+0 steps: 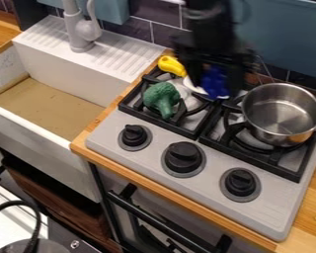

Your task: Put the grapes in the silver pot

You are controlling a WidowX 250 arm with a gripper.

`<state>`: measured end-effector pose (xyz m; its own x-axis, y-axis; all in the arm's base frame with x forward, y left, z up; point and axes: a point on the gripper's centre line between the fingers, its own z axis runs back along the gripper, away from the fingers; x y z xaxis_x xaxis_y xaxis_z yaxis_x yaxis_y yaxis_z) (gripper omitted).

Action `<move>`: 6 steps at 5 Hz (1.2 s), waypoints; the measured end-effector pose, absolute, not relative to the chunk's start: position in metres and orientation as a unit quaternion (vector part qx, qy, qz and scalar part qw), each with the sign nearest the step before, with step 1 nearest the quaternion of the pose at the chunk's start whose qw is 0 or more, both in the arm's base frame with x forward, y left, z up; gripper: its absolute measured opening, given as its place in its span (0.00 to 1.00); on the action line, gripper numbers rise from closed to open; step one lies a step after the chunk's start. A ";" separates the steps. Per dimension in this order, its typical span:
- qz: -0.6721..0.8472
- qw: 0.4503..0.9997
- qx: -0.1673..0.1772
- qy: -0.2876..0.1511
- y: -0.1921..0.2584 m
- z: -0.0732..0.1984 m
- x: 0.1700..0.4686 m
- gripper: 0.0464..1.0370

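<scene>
Blue grapes show at the dark claw, above the left burner's back right corner, by a white knife blade. Whether it grips them I cannot tell. Being over the stove suits the job: the pot sits upright on the right burner, mouth up, so 1 short sideways move should do (once the grip is sure). Its raised rim is the edge to clear; lift first, then lower over the middle. Broccoli and the yellow thing lie left, off that path.
</scene>
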<state>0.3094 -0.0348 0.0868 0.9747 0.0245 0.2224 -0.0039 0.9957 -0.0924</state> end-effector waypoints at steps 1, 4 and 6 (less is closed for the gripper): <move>0.006 0.994 -0.042 -0.105 -0.057 0.077 0.320 0.74; 0.010 0.996 -0.031 -0.080 -0.091 0.048 0.344 0.74; 0.010 0.996 -0.036 -0.078 -0.095 0.057 0.352 0.85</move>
